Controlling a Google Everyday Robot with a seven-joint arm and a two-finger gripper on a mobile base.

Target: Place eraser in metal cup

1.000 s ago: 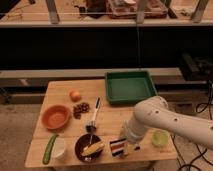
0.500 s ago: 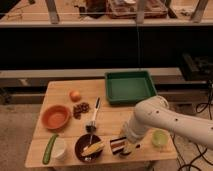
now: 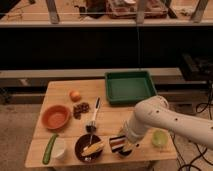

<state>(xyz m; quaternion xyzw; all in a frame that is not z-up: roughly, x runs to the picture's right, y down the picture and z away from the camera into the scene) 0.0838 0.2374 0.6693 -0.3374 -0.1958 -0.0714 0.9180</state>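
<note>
The gripper is down at the table's front edge, right over the small shiny metal cup; whether its fingers are spread or closed cannot be told, and the small dark eraser cannot be made out there. The white arm reaches in from the right, over the wooden table. A dark brown bowl sits just left of the cup, a light green cup to the right, and a green tray behind.
</note>
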